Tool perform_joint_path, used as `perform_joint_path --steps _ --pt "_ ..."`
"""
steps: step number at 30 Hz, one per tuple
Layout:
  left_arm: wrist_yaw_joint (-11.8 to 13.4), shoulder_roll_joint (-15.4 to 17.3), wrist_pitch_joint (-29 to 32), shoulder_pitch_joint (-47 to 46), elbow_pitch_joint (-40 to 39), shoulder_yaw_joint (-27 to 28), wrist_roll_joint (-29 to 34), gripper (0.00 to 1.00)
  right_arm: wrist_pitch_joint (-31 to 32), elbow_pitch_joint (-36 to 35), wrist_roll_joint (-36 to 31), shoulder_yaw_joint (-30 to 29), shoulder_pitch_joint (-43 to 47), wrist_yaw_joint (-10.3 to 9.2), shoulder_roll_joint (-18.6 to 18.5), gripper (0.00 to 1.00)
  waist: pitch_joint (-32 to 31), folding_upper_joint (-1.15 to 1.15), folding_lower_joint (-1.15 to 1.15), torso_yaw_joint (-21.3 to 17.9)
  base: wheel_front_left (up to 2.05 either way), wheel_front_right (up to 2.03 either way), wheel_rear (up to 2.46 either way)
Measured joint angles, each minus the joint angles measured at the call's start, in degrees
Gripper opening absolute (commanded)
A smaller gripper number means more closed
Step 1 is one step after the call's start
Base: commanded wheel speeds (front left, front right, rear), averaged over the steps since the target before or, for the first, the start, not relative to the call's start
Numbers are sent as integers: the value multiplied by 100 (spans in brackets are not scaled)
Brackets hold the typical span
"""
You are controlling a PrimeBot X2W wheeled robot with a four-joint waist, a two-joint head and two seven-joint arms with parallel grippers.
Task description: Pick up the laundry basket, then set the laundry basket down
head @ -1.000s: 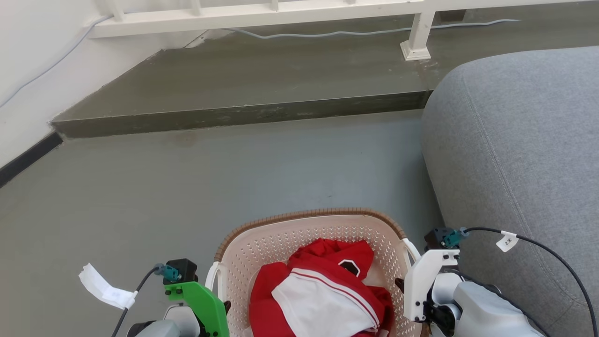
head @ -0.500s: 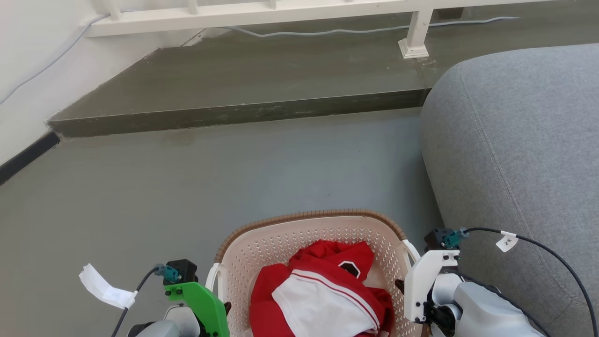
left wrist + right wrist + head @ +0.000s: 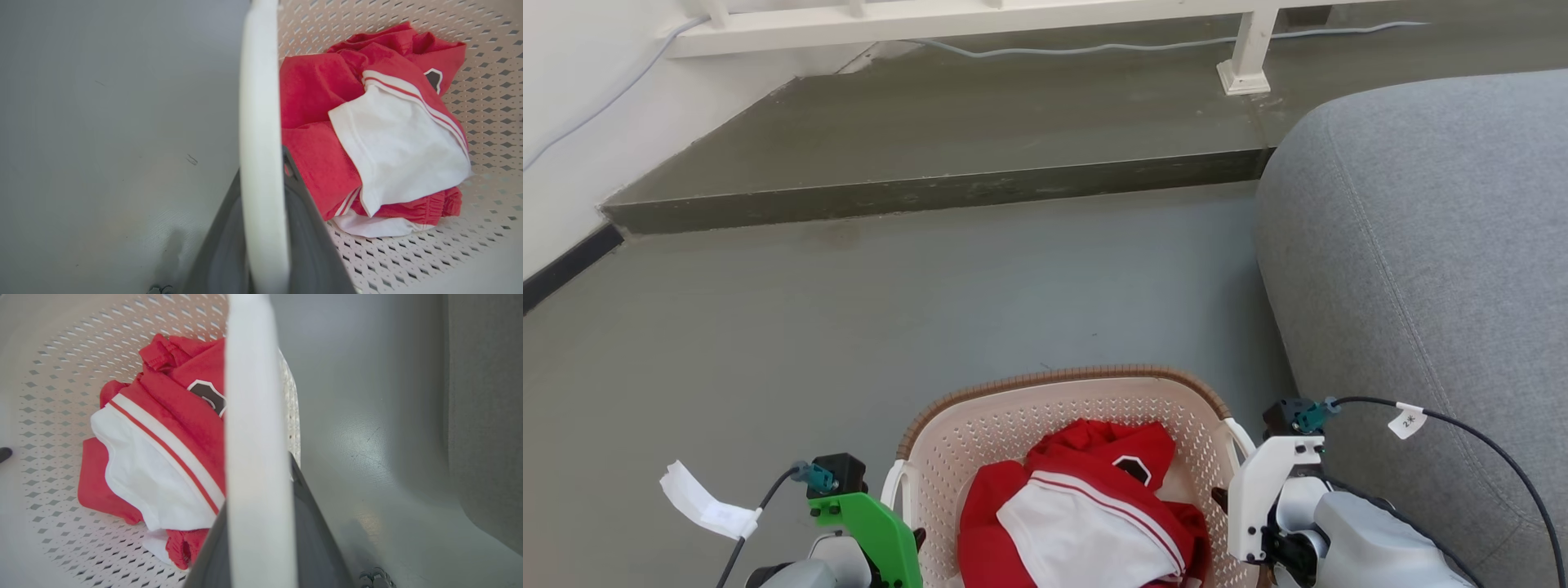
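Observation:
The laundry basket (image 3: 1063, 377), cream and perforated with a brown woven-look rim, sits at the bottom centre of the head view, holding red-and-white clothing (image 3: 1086, 506). My left gripper (image 3: 905, 535), under its green mount, is at the basket's left white handle (image 3: 261, 122), and its dark fingers (image 3: 304, 232) are shut on that handle. My right gripper (image 3: 1232, 500) grips the right white handle (image 3: 253, 396) in the same way. The clothing (image 3: 367, 122) lies crumpled on the basket's floor (image 3: 49, 416). Grey floor shows beside the basket; I cannot tell whether the basket is off the floor.
A grey sofa (image 3: 1421, 245) rises close on the right, next to the basket. Ahead, a raised dark step (image 3: 931, 192) crosses the floor, with a white railing post (image 3: 1245, 61) and a cable on it. A white wall with a black skirting (image 3: 564, 269) stands at the left.
The step, railing and sofa have slid slightly up and left in the picture, so the camera has moved. Basket and both grippers keep their places in the view.

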Motion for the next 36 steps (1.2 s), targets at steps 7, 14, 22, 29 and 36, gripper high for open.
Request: perform_joint_path --steps 7,14,22,29,36 --pt "0 38 -15 -54 -16 -10 -9 0 -10 -8 44 57 -105 0 2 0 129 0 0 -13 0 0 0" --pt "0 86 -119 -335 -56 -23 -8 0 -137 -20 54 80 -372 -35 -1 0 458 0 0 -22 0 0 0" --pt "0 221 -280 -699 -169 -26 10 0 -326 -97 54 78 -739 -104 5 0 994 0 0 -31 0 0 0" --pt "-1 316 -478 -1100 -212 -23 103 0 -550 -187 55 74 -1094 -202 10 0 1519 0 1 -41 0 0 0" --pt "-1 343 -635 -1323 -223 -23 126 0 -727 -210 65 74 -1285 -248 10 0 1923 0 1 -34 0 0 0"
